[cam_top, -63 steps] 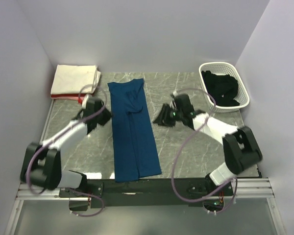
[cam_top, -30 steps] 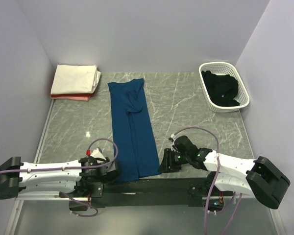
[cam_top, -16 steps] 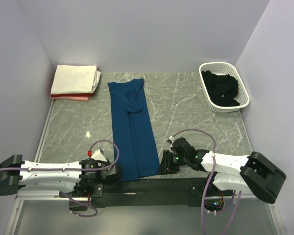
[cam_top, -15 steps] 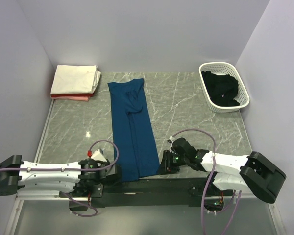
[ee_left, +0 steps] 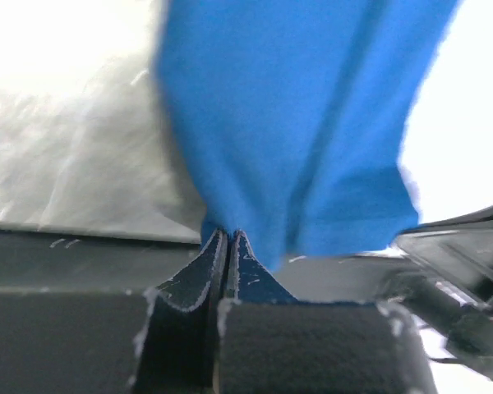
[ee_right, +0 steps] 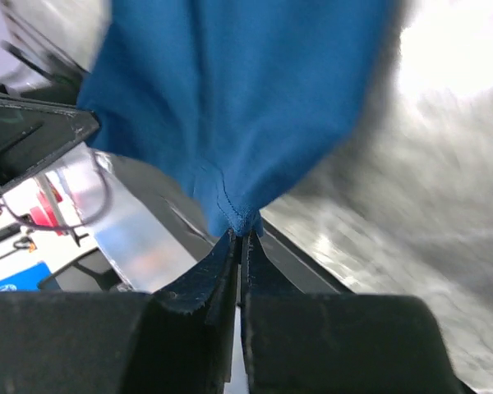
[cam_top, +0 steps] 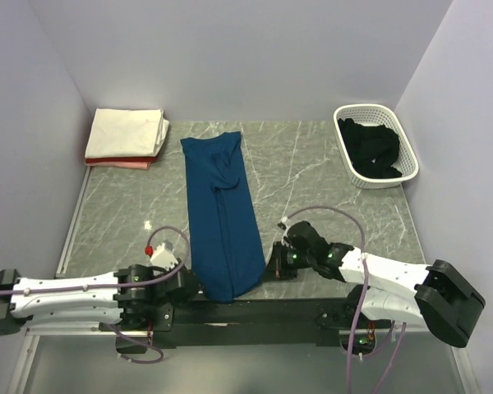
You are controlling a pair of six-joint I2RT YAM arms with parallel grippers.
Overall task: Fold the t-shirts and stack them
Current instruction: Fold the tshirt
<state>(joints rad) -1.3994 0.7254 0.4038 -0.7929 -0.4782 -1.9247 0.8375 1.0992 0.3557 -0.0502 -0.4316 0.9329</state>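
Navy shirt [cam_top: 222,217] lies on the table [cam_top: 312,180] as a narrow strip, left of centre. Its long axis runs far to near. The far end sits square near the back of the table. The near end reaches the near edge and lies slightly further right, so the strip leans a little. Curved creases show in the cloth toward the far end. The near end is drawn in narrower than the rest, gathered between the two grippers.

Left gripper [cam_top: 189,283] meets the near-left corner of the strip. In the left wrist view its jaws [ee_left: 228,238] are clenched together on the hem, and the cloth [ee_left: 287,123] fans out from the pinch. Right gripper [cam_top: 278,269] meets the near-right corner. In the right wrist view its jaws [ee_right: 240,238] are pressed together on a puckered bit of hem, with the cloth [ee_right: 246,90] spreading above. Both arms lie low along the near edge, one reaching in from each side.

Cream shirt [cam_top: 130,131] lies folded in the far-left corner, on top of a pink shirt [cam_top: 119,162] whose edge shows beneath it. Both are well apart from the strip's near end. Basket [cam_top: 363,107] stands in the far-right corner and holds a crumpled black shirt [cam_top: 371,148].
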